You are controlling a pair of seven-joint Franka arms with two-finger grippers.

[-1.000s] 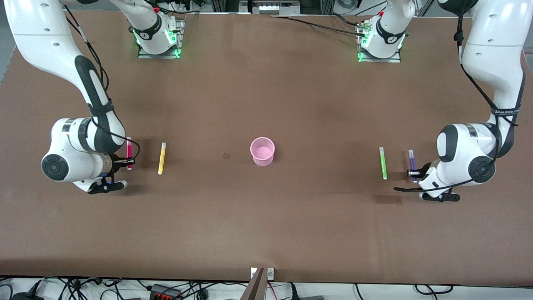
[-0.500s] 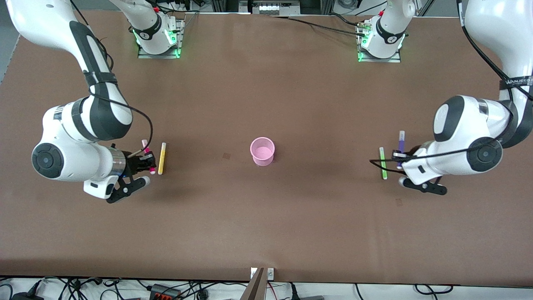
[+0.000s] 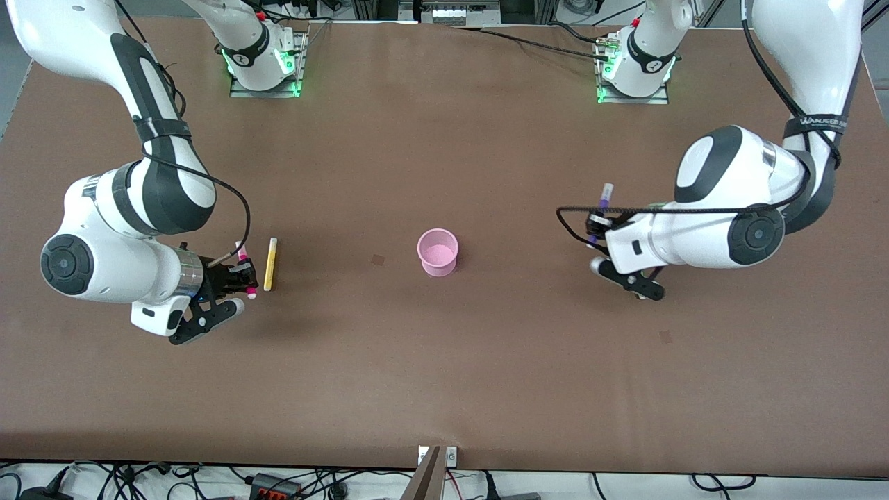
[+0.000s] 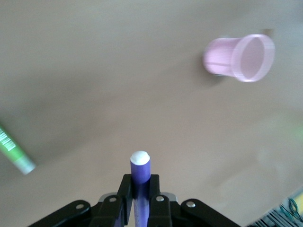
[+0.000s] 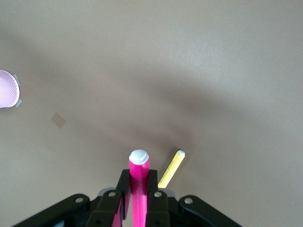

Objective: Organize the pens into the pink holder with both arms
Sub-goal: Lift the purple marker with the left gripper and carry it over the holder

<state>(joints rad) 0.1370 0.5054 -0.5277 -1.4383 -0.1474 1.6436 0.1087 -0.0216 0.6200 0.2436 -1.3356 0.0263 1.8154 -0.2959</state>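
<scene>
The pink holder (image 3: 437, 251) stands upright at the table's middle; it also shows in the left wrist view (image 4: 239, 56) and at the edge of the right wrist view (image 5: 7, 89). My left gripper (image 3: 596, 226) is shut on the purple pen (image 3: 604, 201) and holds it above the table, between the holder and the left arm's end; the wrist view shows the left gripper (image 4: 140, 182) clamping the purple pen (image 4: 140, 168). My right gripper (image 3: 239, 272) is shut on the magenta pen (image 3: 243, 264), well above the table beside the lying yellow pen (image 3: 270, 264). The green pen (image 4: 14, 153) lies on the table, hidden under the left arm in the front view.
Both arm bases (image 3: 264, 59) stand along the table edge farthest from the front camera. A small dark mark (image 3: 377, 260) lies on the brown table (image 3: 444, 361) beside the holder. Cables hang past the table edge nearest the front camera.
Both grippers have lifted their pens off the table. The left gripper has carried the purple pen toward the holder, covering the green pen. The right gripper has shifted slightly toward the yellow pen.
</scene>
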